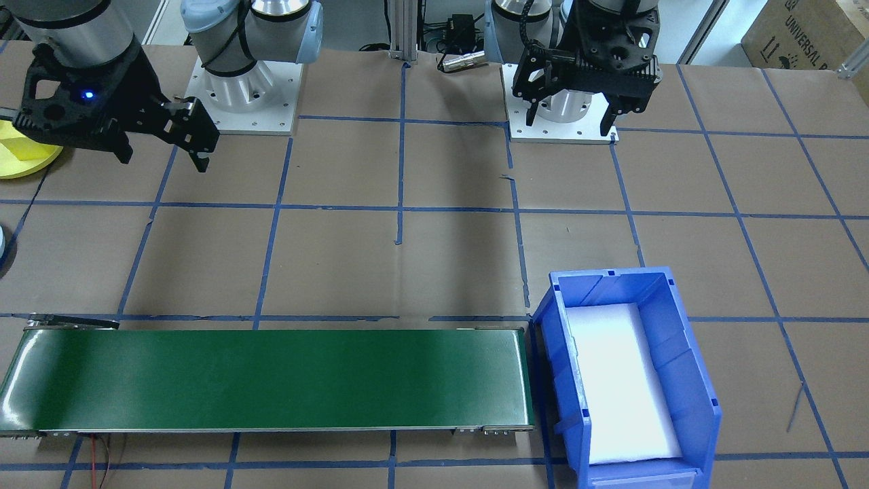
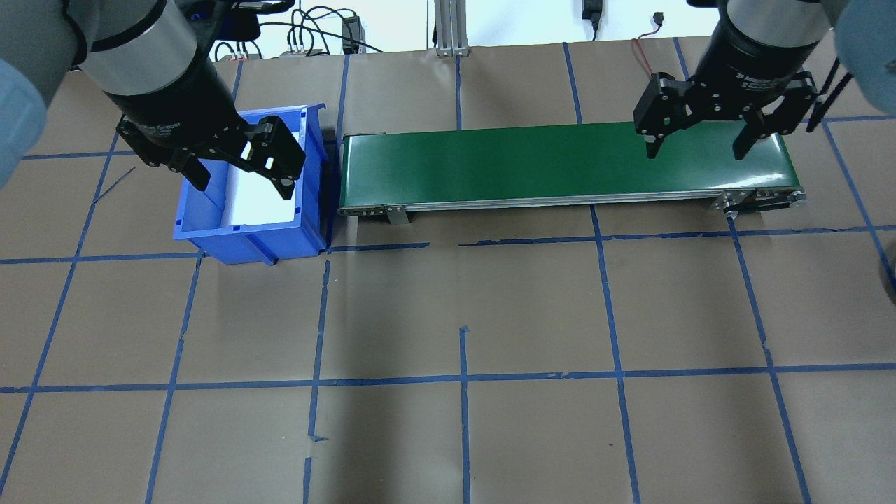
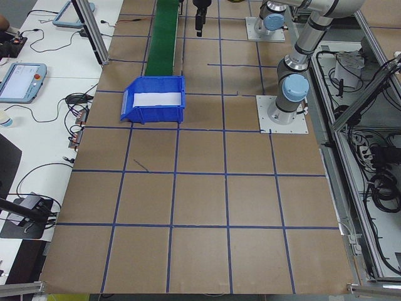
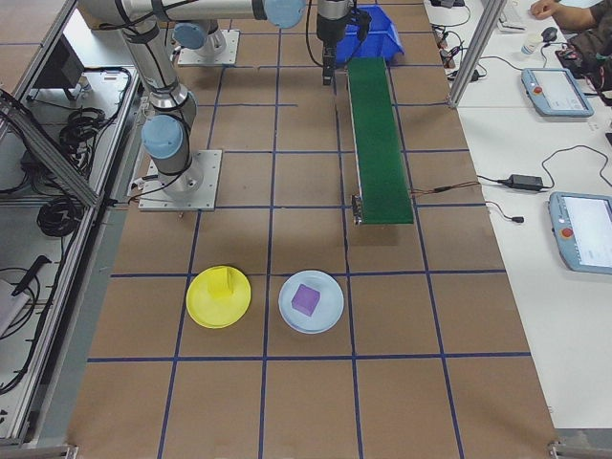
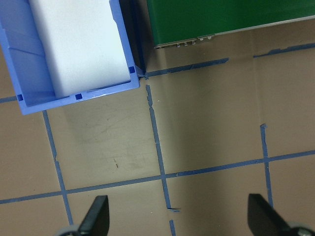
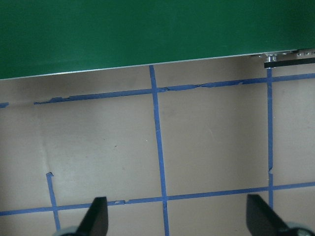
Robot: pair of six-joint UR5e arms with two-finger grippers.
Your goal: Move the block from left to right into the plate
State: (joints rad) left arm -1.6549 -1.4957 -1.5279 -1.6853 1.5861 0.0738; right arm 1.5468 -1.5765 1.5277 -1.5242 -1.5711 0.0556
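With a yellow block already in the round yellow plastic plate [image 4: 218, 297], both grippers' jaws hang released beside the green conveyor belt [image 2: 560, 164], awaiting the next block.

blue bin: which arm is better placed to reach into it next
Left, likely. The left end effector hangs open near the blue bin, which fills its wrist view's corner. The right end effector, also open, is by the conveyor at its far end.
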